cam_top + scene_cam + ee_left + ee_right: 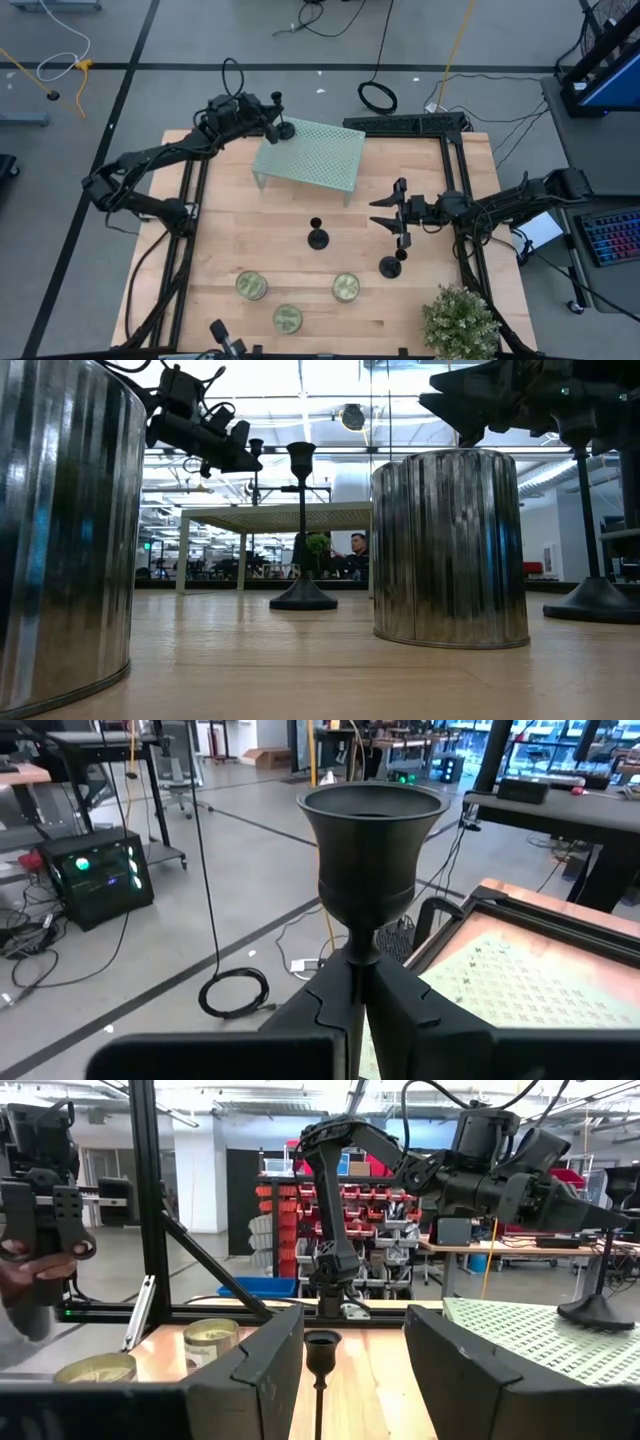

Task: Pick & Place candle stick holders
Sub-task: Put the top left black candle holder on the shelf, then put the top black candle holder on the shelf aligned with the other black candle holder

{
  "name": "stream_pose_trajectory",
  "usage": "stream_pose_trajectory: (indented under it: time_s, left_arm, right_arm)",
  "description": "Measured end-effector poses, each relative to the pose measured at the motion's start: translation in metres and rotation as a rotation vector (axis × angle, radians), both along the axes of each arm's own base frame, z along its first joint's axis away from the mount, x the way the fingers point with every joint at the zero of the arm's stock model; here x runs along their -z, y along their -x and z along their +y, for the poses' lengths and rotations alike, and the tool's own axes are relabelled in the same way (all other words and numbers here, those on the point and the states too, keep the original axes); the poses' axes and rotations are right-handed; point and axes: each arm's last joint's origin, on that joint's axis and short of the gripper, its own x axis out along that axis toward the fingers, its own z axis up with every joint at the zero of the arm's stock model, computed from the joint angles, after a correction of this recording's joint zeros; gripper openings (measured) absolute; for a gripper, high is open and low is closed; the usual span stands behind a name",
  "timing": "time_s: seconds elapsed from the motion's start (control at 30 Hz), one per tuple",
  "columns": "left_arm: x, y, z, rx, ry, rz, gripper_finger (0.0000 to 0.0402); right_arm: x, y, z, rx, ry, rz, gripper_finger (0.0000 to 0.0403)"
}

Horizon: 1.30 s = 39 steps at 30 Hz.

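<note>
Three black candle stick holders show. One stands upright on its base at the table's middle and also shows in the low view. One stands on its base near the right side. My left gripper is shut on the third, at the far left corner of the pale green mesh stand. My right gripper is open and empty, just beyond the right holder. Its fingers point toward the middle holder. My left gripper pinches the holder's thin stem between its two fingers, just below the cup. The fingers come level from the table's left and lie across the stem. The holder is upright, and its round base sits on or just above the mesh stand's corner.
Three round metal tins stand near the front edge and loom large in the low view. A potted plant is at the front right corner. Black frame rails run along the table's sides.
</note>
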Motion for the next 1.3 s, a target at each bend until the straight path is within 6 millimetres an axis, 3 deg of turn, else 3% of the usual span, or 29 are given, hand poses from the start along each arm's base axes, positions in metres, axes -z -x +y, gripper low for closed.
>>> stream_pose_trajectory:
  time_s: [0.37, 0.57, 0.73, 0.87, 1.0, 1.1, 1.2, 1.3]
  left_arm:
    - [0.006, 0.001, 0.000, -0.040, 0.039, 0.053, 0.0143]
    - [0.005, 0.006, -0.004, -0.037, 0.033, 0.111, 0.0179]
    - [-0.008, 0.021, -0.024, 0.036, 0.106, 0.123, 0.0192]
    - [-0.018, 0.031, -0.049, 0.291, 0.171, 0.119, 0.0182]
    - [-0.022, 0.032, -0.082, 0.712, 0.139, 0.136, 0.0159]
    - [-0.014, 0.028, -0.110, 0.990, 0.123, 0.168, 0.0143]
    - [0.000, 0.019, -0.135, 1.143, 0.086, 0.214, 0.0132]
    - [0.015, 0.007, -0.156, 1.136, 0.011, 0.276, 0.0127]
  right_arm:
    - [0.000, 0.000, 0.000, 0.004, 0.029, -0.001, 0.0170]
    - [-0.001, 0.000, 0.000, 0.002, 0.017, -0.016, 0.0199]
    - [0.002, 0.000, 0.002, -0.056, 0.014, 0.018, 0.0237]
    - [0.003, 0.000, 0.002, -0.051, 0.038, 0.028, 0.0256]
    - [0.003, 0.000, 0.002, -0.048, 0.054, 0.027, 0.0260]
    - [0.003, 0.000, 0.002, -0.048, 0.050, 0.030, 0.0258]
    - [0.005, -0.001, 0.002, -0.051, 0.041, 0.048, 0.0253]
    - [0.005, -0.001, 0.002, -0.053, 0.031, 0.051, 0.0252]
